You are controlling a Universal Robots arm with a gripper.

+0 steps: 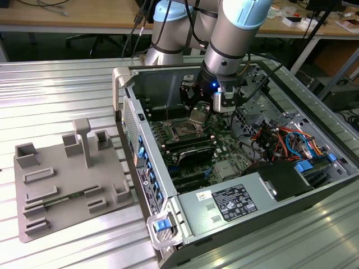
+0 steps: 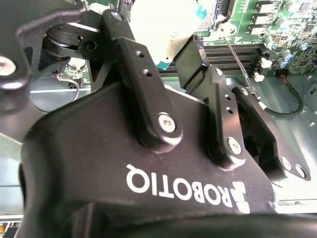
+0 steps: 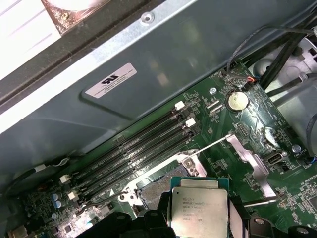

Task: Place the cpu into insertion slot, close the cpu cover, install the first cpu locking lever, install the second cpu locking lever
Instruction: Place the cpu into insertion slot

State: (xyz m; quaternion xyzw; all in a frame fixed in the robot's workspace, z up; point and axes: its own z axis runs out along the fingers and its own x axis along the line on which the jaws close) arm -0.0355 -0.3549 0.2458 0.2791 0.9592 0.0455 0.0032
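The cpu (image 3: pixel 199 210) is clamped flat between my jaws, poised close above the insertion slot (image 3: pixel 151 192), not yet seated. My gripper (image 2: pixel 158 34) hangs over the green board (image 3: pixel 220 126), toward the far wall of the computer case (image 1: pixel 162 84).

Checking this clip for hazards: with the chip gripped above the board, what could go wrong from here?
1. The cpu, clamped in the pincer, appears offset from the insertion slot. Lowered askew, it might jam or scratch the socket.
2. The unlatched locking lever lies close by and could snag a finger.
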